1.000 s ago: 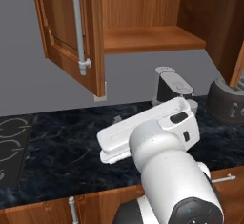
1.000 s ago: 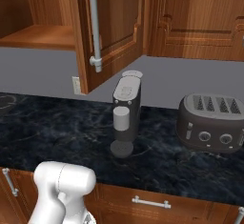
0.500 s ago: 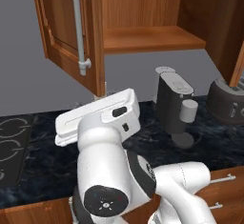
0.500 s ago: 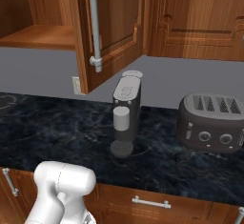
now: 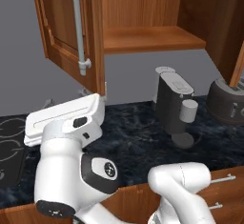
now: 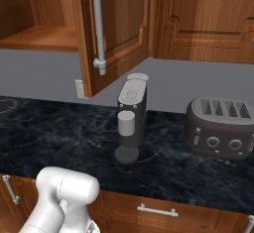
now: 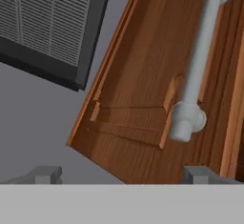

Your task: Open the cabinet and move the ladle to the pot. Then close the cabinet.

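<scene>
At the top of the left base view the cabinet [image 5: 143,32] stands open, its left door [image 5: 71,32] swung out toward the camera with the long silver handle [image 5: 78,27] running down its face. In the hand view the claw [image 7: 121,174] looks up along that same door [image 7: 143,99]; its two fingertips [image 7: 45,174] sit far apart at the bottom edge, jaws spread wide, holding nothing. The handle [image 7: 200,66] runs down the right of that frame, its lower mount just above the right tip.

The ladle cannot be made out anywhere: the shelf [image 5: 152,39] looks bare in the stretch that shows, and the pot is likewise not to be found. On the dark worktop [image 5: 138,137] stand a grey coffee machine [image 5: 174,104] with a cup [image 5: 189,111] at its front, and a toaster [image 6: 221,128] to its right. A vent grille [image 7: 47,23] fills the upper left of the hand view.

With the door already open, the step in hand appears to be closing it. To do it well, the arm should probably press on the outer face of the door and swing it shut.
</scene>
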Robot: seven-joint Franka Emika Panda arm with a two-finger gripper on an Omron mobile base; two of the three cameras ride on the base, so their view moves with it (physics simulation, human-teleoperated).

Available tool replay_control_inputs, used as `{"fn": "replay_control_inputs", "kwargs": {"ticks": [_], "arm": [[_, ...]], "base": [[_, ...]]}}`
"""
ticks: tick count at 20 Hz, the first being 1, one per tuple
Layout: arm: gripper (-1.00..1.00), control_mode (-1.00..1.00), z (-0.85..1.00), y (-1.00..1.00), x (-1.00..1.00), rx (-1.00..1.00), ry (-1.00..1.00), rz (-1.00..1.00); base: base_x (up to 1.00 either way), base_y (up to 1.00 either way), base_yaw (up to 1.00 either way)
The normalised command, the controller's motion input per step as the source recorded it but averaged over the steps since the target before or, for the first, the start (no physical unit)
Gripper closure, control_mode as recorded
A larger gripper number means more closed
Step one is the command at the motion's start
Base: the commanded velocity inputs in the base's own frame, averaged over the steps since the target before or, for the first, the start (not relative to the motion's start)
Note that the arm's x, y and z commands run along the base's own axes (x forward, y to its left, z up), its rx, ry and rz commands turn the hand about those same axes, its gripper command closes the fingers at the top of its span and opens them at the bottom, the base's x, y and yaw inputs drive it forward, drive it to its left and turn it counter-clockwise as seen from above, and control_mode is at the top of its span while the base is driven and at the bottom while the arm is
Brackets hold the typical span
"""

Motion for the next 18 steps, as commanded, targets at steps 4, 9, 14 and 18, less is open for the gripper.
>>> {"fn": "replay_control_inputs", "kwargs": {"ticks": [4, 9, 14, 18], "arm": [[-1.0, -1.0, 0.0, 0.08, 0.66, 0.0, 0.0, -0.16], [-1.0, -1.0, 0.0, 0.0, 0.71, 0.0, 0.0, -0.18], [-1.0, -1.0, 0.08, -0.24, 0.42, 0.0, -0.03, -0.15], [-1.0, -1.0, 0.07, -0.68, 0.25, 0.0, -0.05, -0.07]], "base": [[0.0, 0.0, 0.0], [0.0, 0.0, 0.0], [0.0, 0.0, 0.0], [0.0, 0.0, 0.0]]}}
